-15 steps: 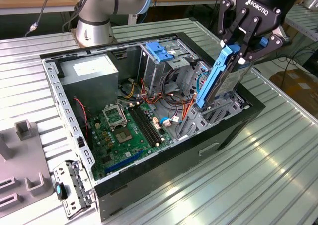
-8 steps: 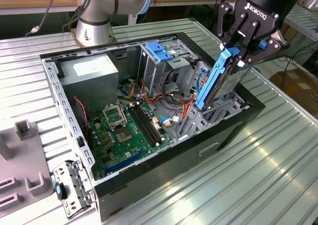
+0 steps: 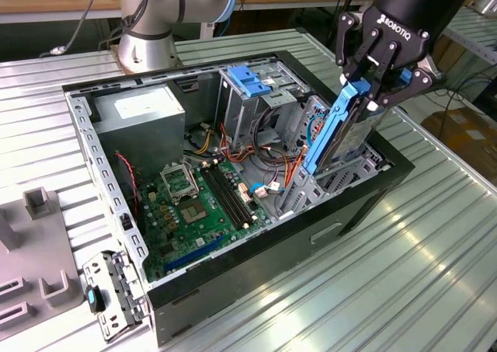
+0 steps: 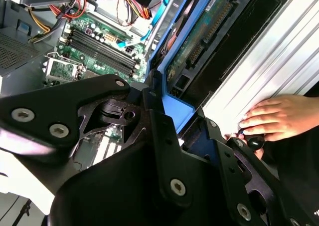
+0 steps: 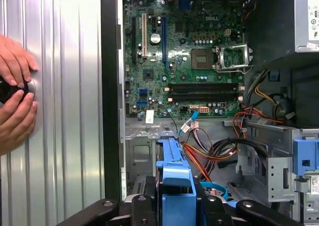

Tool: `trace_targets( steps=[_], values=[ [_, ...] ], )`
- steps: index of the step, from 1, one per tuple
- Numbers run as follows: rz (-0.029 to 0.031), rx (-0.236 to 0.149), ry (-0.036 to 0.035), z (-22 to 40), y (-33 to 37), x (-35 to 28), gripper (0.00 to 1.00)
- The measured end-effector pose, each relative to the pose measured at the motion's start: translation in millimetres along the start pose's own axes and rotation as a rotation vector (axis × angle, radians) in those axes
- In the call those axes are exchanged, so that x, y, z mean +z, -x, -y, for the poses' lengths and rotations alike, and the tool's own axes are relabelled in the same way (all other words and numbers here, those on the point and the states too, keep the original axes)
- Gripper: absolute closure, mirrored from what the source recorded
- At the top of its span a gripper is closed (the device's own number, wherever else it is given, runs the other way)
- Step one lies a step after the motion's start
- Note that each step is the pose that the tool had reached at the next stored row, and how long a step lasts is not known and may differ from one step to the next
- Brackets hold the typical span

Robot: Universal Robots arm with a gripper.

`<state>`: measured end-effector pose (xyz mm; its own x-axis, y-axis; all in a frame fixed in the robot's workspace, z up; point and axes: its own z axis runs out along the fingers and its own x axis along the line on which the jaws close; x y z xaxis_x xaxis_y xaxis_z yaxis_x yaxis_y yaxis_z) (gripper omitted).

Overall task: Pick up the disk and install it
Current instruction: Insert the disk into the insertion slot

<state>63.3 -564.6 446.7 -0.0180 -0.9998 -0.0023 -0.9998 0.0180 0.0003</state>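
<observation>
We're over the open computer case (image 3: 233,290), lying open side up on the ribbed metal bench (image 3: 435,259), and the black jaws have the disk (image 3: 345,130): they're pinched tight on its upper end, one on each flat side. The disk stands steeply tilted, its blue rail (image 3: 329,130) towards the camera, top end in the air and lower end down at the drive bay (image 3: 334,182) in the case corner on the exterior view's right. How deep it sits in there, I can't tell.

In the second wrist view, the disk's green circuit board (image 4: 199,39) runs away from the jaws towards the case. In the first wrist view its blue end (image 5: 174,178) sits squarely between the jaws, with orange and red cables (image 5: 199,156) just beside it.

Inside the case, the green motherboard (image 3: 194,204) lies flat on the case floor and the grey power supply (image 3: 144,115) sits in the far corner. A metal cage (image 3: 252,84) with a light-blue latch stands between that box and the disk.

(There's company, too: one hand (image 5: 14,60) and the other hand (image 5: 15,121) rest on the bench just outside the case wall, closed around a small black object (image 5: 7,90).)
</observation>
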Motion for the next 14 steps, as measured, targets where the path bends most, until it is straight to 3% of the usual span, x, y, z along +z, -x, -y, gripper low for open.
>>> trace_targets(
  steps=[8,14],
  values=[
    [-0.0007,0.000,0.0003,0.0,0.1,5.5,0.63],
    [-0.0008,0.000,0.0006,0.0,0.0,13.7,0.63]
  ],
)
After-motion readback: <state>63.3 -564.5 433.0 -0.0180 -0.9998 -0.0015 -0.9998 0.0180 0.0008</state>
